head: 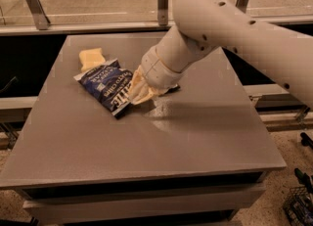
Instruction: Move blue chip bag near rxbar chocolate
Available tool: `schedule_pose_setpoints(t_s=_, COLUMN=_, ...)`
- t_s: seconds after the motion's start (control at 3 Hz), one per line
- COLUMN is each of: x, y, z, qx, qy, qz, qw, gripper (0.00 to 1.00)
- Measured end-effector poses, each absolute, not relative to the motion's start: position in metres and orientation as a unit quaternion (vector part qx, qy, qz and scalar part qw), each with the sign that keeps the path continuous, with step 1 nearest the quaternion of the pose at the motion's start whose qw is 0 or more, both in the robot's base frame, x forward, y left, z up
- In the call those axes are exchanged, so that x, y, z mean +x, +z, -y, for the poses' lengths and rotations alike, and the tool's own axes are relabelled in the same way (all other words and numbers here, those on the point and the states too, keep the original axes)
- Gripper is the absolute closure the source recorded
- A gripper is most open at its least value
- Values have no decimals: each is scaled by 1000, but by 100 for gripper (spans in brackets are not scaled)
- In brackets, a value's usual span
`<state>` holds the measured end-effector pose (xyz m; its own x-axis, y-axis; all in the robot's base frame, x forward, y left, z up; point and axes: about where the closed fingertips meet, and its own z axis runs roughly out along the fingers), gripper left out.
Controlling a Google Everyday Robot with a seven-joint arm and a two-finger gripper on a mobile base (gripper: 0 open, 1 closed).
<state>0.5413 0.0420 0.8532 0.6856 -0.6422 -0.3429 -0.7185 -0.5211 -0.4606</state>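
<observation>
The tool sits low over the middle of the worktop, clamped on the right end of the bag. The bag lies slanting, its far corner just beside the sponge and its near end pointing toward the front of the worktop. Whether it rests flat or is lifted a little cannot be told. The bar shows only as a dark sliver behind the arm, just right of the tool; most of it is hidden.

Judged from this, the task is well along. The bag is grasped and its gripped end is near the bar, with only the tool between them. What is left seems small: perhaps carrying the bag slightly further right so that more of it lies beside the bar. After that comes setting it down, letting go, and drawing the arm clear without nudging the bar or dragging the bag along.
</observation>
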Motion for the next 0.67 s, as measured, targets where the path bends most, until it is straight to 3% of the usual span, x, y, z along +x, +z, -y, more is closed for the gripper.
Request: schedule_pose_setpoints(t_s=0.67, x=584, y=859, z=9, qx=-869, qy=75, qz=-401, qw=281, gripper=100)
